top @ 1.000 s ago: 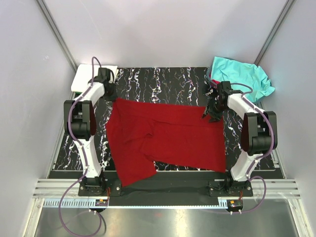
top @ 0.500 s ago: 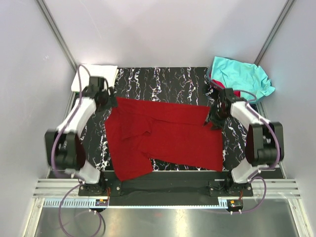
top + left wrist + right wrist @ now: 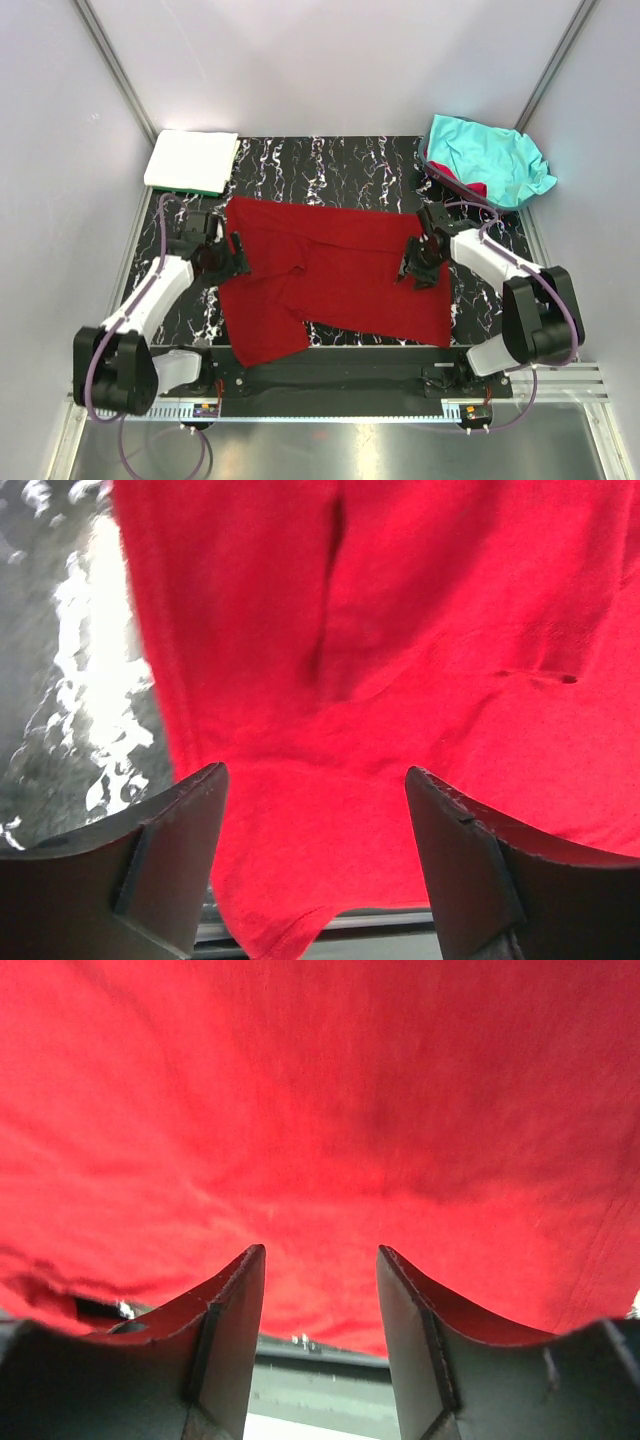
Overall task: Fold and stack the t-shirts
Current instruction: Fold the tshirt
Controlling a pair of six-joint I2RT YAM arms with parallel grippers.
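Dark red t-shirt (image 3: 340,275), looking soft and limp, is probably needing edge pinches, where left hand (image 3: 237,258) and right hand (image 3: 413,267) are hovering open and empty.

Background is pretty simple here: a black marbled mat (image 3: 330,165) with white veins fills the middle of the frame; in the left wrist view the mat (image 3: 60,680) is just a blurry grey-and-white patch along the left edge; plain white walls (image 3: 330,60) box it in; a slanted metal strut (image 3: 116,65) sits in the upper left corner and another strut (image 3: 550,65) in the upper right; ribbed aluminium rails (image 3: 110,382) cross the bottom, with a shiny metal sheet (image 3: 330,450) below them.
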